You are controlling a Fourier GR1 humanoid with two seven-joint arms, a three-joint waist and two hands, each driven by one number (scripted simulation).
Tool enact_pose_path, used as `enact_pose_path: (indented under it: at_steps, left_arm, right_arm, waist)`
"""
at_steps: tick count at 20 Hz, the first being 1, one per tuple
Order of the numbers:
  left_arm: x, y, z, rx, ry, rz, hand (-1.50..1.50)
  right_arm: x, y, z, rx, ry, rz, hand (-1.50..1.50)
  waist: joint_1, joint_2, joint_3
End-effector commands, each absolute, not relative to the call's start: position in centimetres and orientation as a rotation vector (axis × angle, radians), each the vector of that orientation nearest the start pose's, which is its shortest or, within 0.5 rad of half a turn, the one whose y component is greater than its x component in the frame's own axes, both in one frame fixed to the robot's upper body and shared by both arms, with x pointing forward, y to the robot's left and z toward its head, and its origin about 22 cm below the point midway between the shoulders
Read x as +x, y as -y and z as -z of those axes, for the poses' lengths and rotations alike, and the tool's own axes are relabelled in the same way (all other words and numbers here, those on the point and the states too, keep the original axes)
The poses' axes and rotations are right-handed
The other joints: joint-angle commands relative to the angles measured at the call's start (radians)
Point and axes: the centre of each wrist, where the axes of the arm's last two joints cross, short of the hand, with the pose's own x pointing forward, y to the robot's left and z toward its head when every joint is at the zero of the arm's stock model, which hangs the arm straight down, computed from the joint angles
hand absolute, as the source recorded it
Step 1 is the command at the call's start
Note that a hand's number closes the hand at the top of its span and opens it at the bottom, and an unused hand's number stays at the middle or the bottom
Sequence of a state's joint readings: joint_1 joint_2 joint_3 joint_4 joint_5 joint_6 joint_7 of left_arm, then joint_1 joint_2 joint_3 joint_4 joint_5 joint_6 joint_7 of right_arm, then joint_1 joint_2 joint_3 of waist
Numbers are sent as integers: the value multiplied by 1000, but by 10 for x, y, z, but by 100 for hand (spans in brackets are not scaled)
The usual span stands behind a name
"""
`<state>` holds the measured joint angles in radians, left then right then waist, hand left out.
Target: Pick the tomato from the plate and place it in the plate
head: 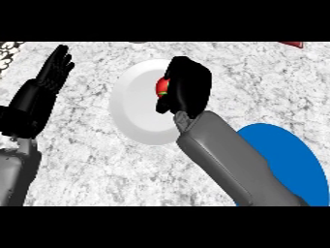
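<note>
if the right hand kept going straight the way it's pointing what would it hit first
Probably the tomato: the right hand is curled over it on the white plate, so the tomato, then the plate, lies in its line. Depth is hard to judge.

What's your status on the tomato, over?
Right hand over the white plate, fingers curled round the tomato. Left hand open, resting at the left. Blue plate beside the right forearm, nothing on its visible part.

Single head view, steeply down, close over counter (89,169).
</note>
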<state>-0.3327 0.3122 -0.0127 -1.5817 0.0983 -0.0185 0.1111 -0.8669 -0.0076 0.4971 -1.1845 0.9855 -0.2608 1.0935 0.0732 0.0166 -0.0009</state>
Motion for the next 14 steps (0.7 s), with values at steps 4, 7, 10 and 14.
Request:
enact_pose_path:
  at_steps: [4,7,10,14]
  left_arm:
    - [314,-255,-116,73,1792,300,0]
    - [309,-245,-98,50,1778,311,0]
    - [311,-254,-107,40,1787,319,0]
    - [316,-250,-108,50,1796,323,0]
  right_arm:
    - [375,21,-106,-1042,1203,-392,150]
    - [384,31,-89,-1029,1162,-339,-150]
    - [393,38,-86,-951,1204,-287,-150]
    - [397,34,-92,-902,1321,-215,-150]
  waist:
    - [23,8,1]
    - [31,11,1]
    - [49,17,2]
    - [58,20,2]
